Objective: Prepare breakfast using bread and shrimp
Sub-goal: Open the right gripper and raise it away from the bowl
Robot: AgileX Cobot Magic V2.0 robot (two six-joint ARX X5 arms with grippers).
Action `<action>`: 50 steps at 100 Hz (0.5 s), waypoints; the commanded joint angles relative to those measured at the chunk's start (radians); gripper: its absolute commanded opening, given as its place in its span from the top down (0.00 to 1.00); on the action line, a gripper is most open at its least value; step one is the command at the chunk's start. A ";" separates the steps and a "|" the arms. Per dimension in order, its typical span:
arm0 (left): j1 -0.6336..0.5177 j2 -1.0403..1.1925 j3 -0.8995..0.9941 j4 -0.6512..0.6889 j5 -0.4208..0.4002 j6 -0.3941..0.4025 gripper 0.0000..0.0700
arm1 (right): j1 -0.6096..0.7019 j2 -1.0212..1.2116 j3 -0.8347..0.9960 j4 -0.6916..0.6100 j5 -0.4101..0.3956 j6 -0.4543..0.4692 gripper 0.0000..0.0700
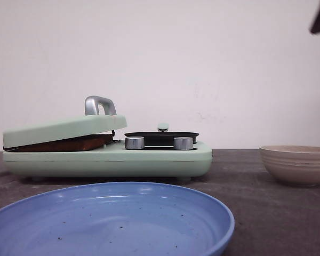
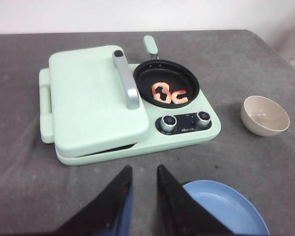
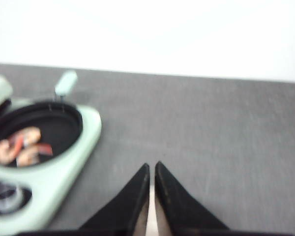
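You have one breakfast maker point(image 2: 123, 105), two shrimp point(image 2: 168, 93), two knobs point(image 2: 167, 123), one frying pan point(image 2: 166, 81), one beige bowl point(image 2: 264, 115), one blue plate point(image 1: 112, 221).

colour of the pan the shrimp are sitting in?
Black pan with a mint-green handle, holding the orange-pink shrimp. Clearest in the left wrist view.

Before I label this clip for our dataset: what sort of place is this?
Probably a lab tabletop staged as a kitchen: a mint breakfast maker with shrimp in its pan, a blue plate and a beige bowl on a grey table against a bare white wall.
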 commanded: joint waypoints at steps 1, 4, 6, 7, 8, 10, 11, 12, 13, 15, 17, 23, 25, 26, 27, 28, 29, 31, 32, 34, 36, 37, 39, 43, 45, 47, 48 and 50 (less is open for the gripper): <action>-0.005 0.003 -0.009 0.014 -0.003 -0.013 1.00 | 0.005 -0.096 -0.084 0.021 0.003 -0.009 0.99; -0.005 0.004 -0.018 0.013 -0.003 -0.013 1.00 | 0.005 -0.140 -0.119 0.021 0.002 -0.005 0.99; -0.005 0.006 -0.023 0.012 -0.003 -0.013 1.00 | 0.005 -0.168 -0.140 0.019 0.003 0.002 0.99; -0.005 0.008 -0.024 0.011 -0.003 -0.013 1.00 | 0.005 -0.181 -0.150 0.019 0.003 0.006 0.99; -0.005 0.009 -0.026 0.011 -0.003 -0.013 1.00 | 0.005 -0.195 -0.158 0.019 0.003 0.010 0.99; -0.005 0.011 -0.027 0.010 -0.003 -0.013 1.00 | 0.005 -0.220 -0.175 0.016 0.004 0.016 0.99; -0.005 0.012 -0.027 0.010 -0.002 -0.013 1.00 | 0.005 -0.233 -0.182 0.012 0.005 0.020 0.99; -0.005 0.013 -0.027 0.010 -0.003 -0.013 1.00 | 0.005 -0.245 -0.188 0.008 0.007 0.023 0.99; -0.005 0.016 -0.027 0.011 -0.002 -0.013 1.00 | 0.005 -0.262 -0.195 -0.002 0.008 0.030 0.99; -0.005 0.017 -0.027 0.012 -0.002 -0.013 1.00 | 0.005 -0.279 -0.200 -0.014 0.011 0.036 0.99; -0.005 0.019 -0.027 0.014 -0.002 -0.013 1.00 | 0.005 -0.300 -0.203 -0.035 0.016 0.045 0.99; -0.005 0.021 -0.027 0.024 -0.002 -0.016 1.00 | 0.005 -0.359 -0.202 -0.097 0.026 0.082 0.99; -0.005 0.021 -0.027 0.027 -0.002 -0.018 0.99 | 0.005 -0.377 -0.202 -0.110 0.025 0.092 0.99; -0.005 0.021 -0.027 0.029 -0.002 -0.018 1.00 | 0.005 -0.386 -0.202 -0.115 0.025 0.095 0.99; -0.005 0.021 -0.027 0.030 -0.002 -0.017 0.99 | 0.005 -0.394 -0.202 -0.119 0.025 0.097 0.99; -0.005 0.021 -0.027 0.032 -0.002 -0.017 0.99 | 0.005 -0.402 -0.202 -0.122 0.025 0.096 0.99; -0.005 0.021 -0.027 0.032 -0.002 -0.018 1.00 | 0.005 -0.410 -0.202 -0.125 0.025 0.096 0.99; -0.005 0.020 -0.027 0.035 -0.002 -0.019 0.99 | 0.005 -0.428 -0.202 -0.129 0.024 0.096 0.99; -0.005 0.020 -0.027 0.035 -0.002 -0.020 0.99 | 0.005 -0.432 -0.202 -0.129 0.024 0.096 0.99; -0.005 0.019 -0.027 0.035 -0.002 -0.021 0.99 | 0.005 -0.445 -0.202 -0.128 0.024 0.096 0.99; -0.005 0.019 -0.027 0.035 -0.002 -0.021 0.99 | 0.005 -0.458 -0.202 -0.126 0.025 0.096 0.99; -0.005 0.019 -0.027 0.035 -0.002 -0.021 0.99 | 0.005 -0.464 -0.202 -0.125 0.025 0.095 0.99; -0.005 0.019 -0.027 0.035 -0.002 -0.021 0.99 | 0.005 -0.475 -0.202 -0.122 0.025 0.095 0.99; -0.005 0.019 -0.027 0.035 -0.002 -0.020 0.99 | 0.005 -0.497 -0.202 -0.113 0.025 0.095 0.99; -0.005 0.019 -0.027 0.035 -0.002 -0.021 0.99 | 0.005 -0.507 -0.202 -0.107 0.026 0.095 0.99; -0.005 0.019 -0.027 0.035 -0.002 -0.021 0.99 | 0.005 -0.518 -0.202 -0.102 0.026 0.095 0.99; -0.005 0.019 -0.027 0.035 -0.002 -0.021 0.99 | 0.005 -0.522 -0.202 -0.100 0.026 0.095 0.99; -0.005 0.019 -0.027 0.035 -0.002 -0.021 0.99 | 0.005 -0.532 -0.202 -0.097 0.026 0.095 0.99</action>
